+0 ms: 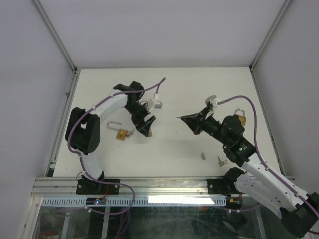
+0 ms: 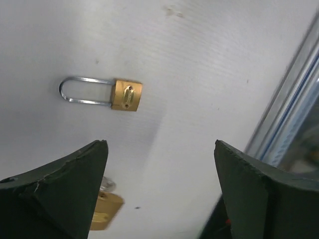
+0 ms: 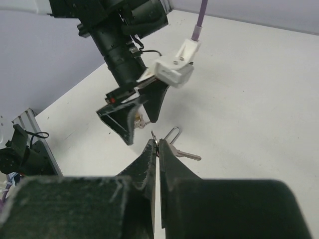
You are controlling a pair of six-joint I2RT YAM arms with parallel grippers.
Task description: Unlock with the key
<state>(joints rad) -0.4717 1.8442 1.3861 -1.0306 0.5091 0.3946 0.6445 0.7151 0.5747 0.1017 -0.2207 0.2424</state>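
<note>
A brass padlock (image 1: 120,133) (image 2: 126,95) with a long steel shackle lies flat at the left of the table. A second small brass padlock (image 2: 105,211) (image 3: 139,121), with something silver at its top, lies partly hidden by one left finger (image 2: 70,189). My left gripper (image 1: 146,127) (image 2: 160,145) hangs wide open over it, holding nothing. To the right, my right gripper (image 1: 180,118) (image 3: 157,143) is shut on a key (image 3: 153,135); its thin metal tip sticks out between the pads. A padlock's steel shackle and another key (image 3: 187,155) show beside the tips.
A third brass padlock (image 1: 240,118) sits behind the right arm. Two small loose keys (image 1: 203,156) (image 1: 221,160) lie near the front edge. An aluminium rail (image 1: 149,185) (image 2: 294,114) runs along the table's front, and grey walls close in the other three sides.
</note>
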